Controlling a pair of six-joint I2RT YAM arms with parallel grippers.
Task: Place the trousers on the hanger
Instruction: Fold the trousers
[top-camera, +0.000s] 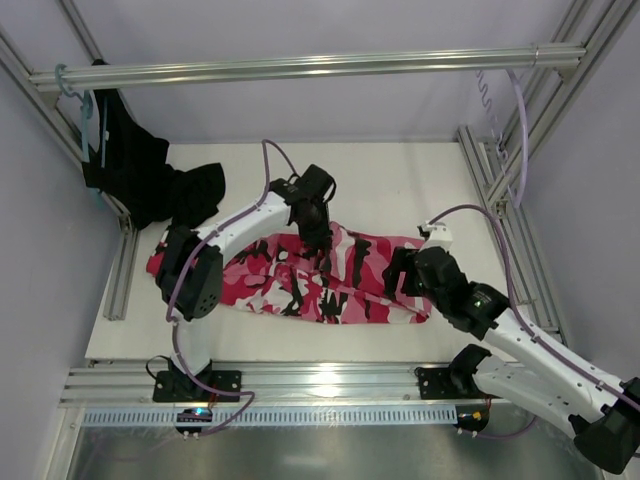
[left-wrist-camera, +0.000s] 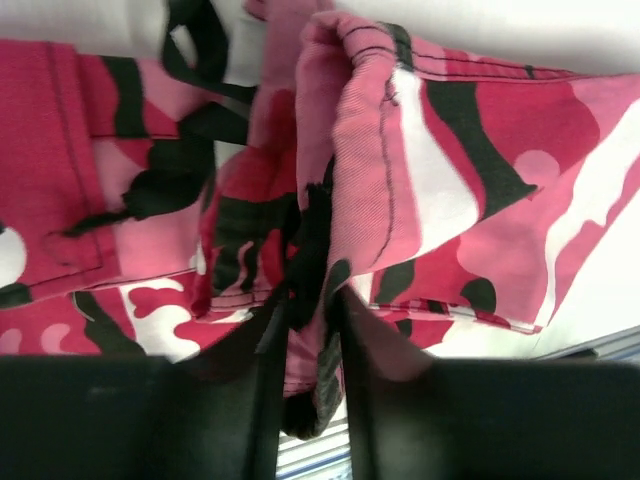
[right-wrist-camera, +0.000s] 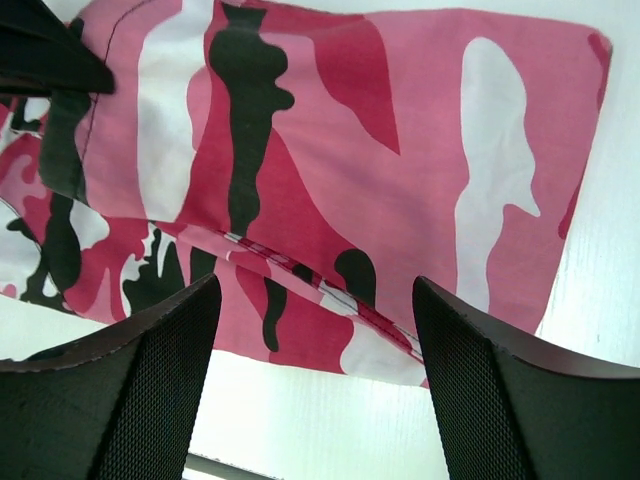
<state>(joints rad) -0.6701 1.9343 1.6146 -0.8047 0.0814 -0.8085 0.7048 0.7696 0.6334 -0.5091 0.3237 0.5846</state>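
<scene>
I am watching the long woven-fabric trousers (top-camera: 270, 288), camouflage-printed in pink, crimson, white and black, lying crumpled on the white tabletop (top-camera: 400, 180), their long axis running left to right across it. My left pincer (left-wrist-camera: 310, 320) is pinching a raised fold near their middle, its black fingers nearly together with stitched cloth bunching between them. My right pincer (right-wrist-camera: 316, 290) is hovering wide open over the flat, straight-edged right end, gripping nothing. At the back left, a plain black garment (top-camera: 140, 170) is hanging on a teal-blue hanger (top-camera: 88, 115) from the aluminium rail (top-camera: 300, 68).
</scene>
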